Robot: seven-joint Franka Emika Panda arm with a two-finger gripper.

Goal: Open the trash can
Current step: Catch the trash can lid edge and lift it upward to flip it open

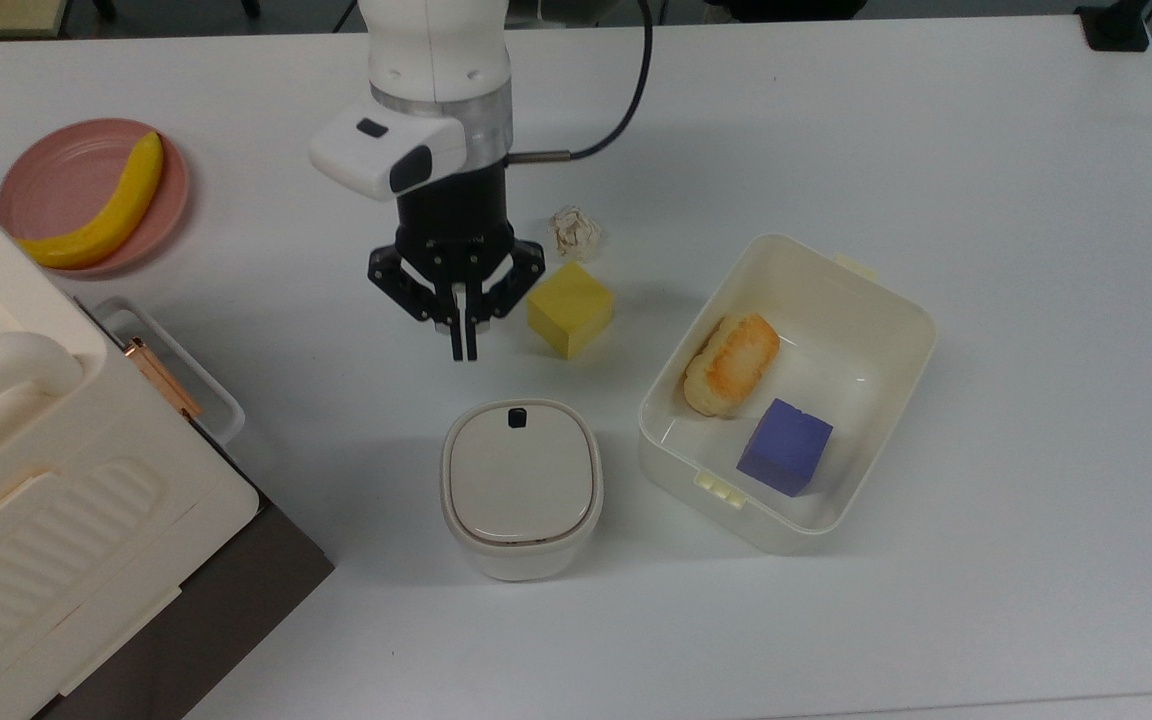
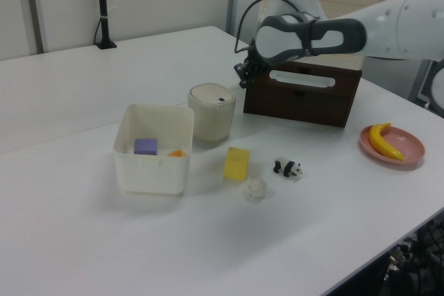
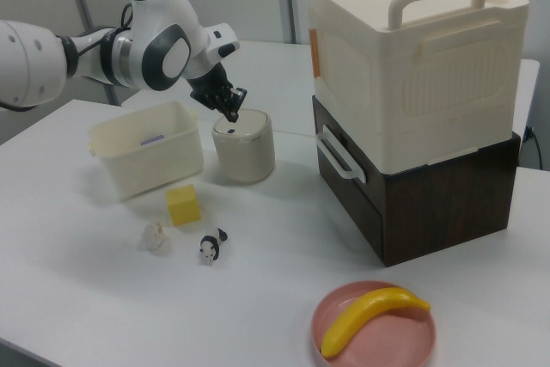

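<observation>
The trash can [image 1: 521,487] is a small cream-white rounded-square bin with its beige lid down flat and a black button [image 1: 516,418] at the rim. It also stands in the left view [image 2: 211,111] and the right view [image 3: 243,148]. My gripper [image 1: 463,350] points downward with its two fingers pressed together and nothing between them. In the top view its tips hover just above and slightly left of the button, clear of the lid. The right view places the gripper [image 3: 232,115] just over the lid's rim; the left view has the gripper [image 2: 244,77] up and to the right of the bin.
A yellow cube [image 1: 569,308] sits close to the right of the gripper in the top view, with a crumpled paper ball [image 1: 575,232] behind it. A cream tub [image 1: 921,320] holds bread and a purple cube. A toy panda [image 2: 286,168], a banana plate [image 1: 86,190] and a big cream appliance [image 1: 36,480] are nearby.
</observation>
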